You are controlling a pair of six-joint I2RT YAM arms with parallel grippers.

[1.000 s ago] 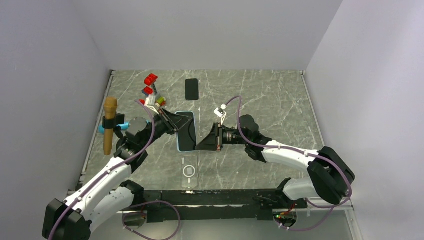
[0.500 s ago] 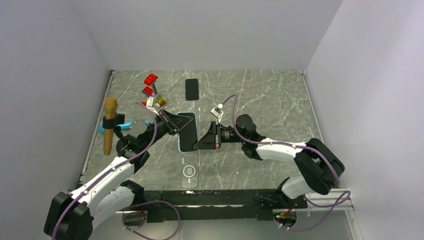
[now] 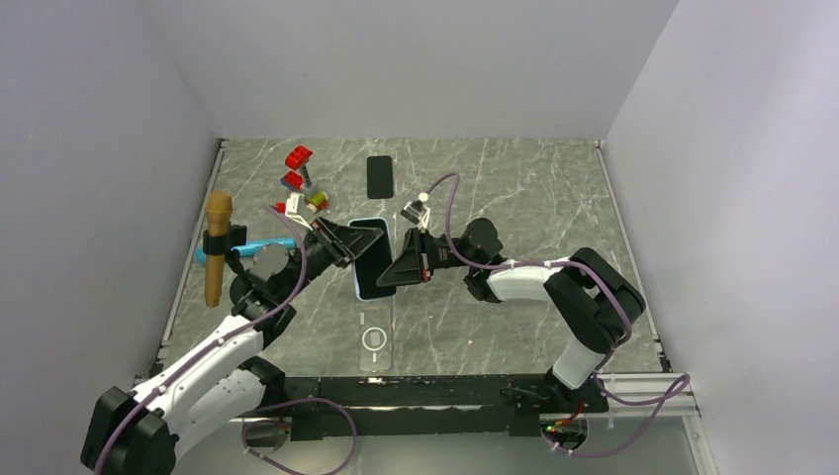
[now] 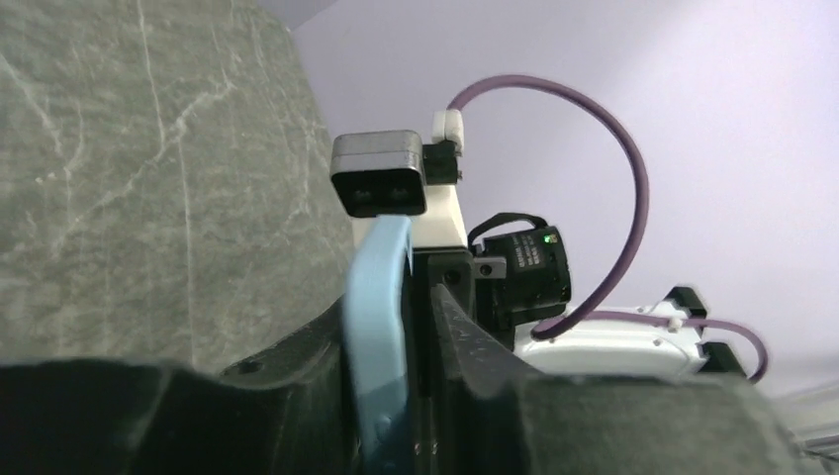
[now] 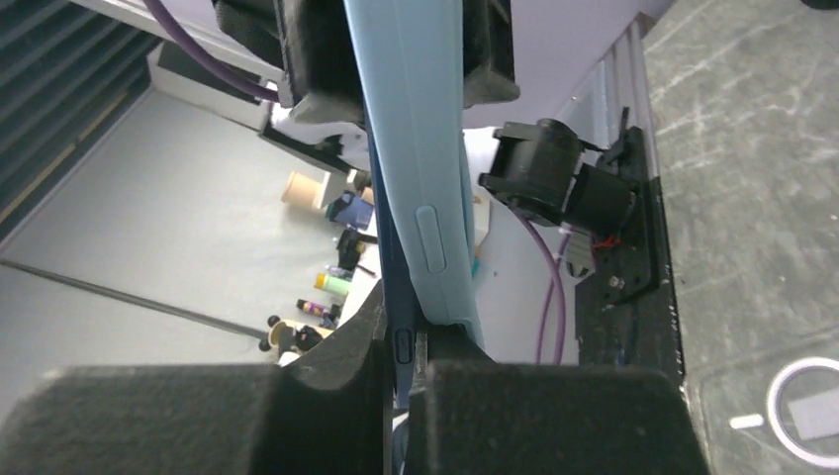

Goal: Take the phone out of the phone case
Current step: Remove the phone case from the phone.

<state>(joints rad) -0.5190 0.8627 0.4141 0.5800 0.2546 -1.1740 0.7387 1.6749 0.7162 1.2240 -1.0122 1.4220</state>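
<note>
The phone, screen dark, sits in a light blue case and is held flat above the table's middle. My left gripper is opening at its left side; in the left wrist view the blue case edge and a dark slab beside it lie between my fingers. My right gripper is shut on the right side. In the right wrist view the phone's dark blue edge with its button is pinched between the fingers, and the case stands slightly off it to the right.
A clear case with a white ring lies near the front, also in the right wrist view. A black phone lies at the back. Red bricks, a brown microphone and a blue object are at the left.
My right arm has swung left and towards the back, wrist turning, with the phone still gripped. The phone and my left gripper have shifted only slightly.
</note>
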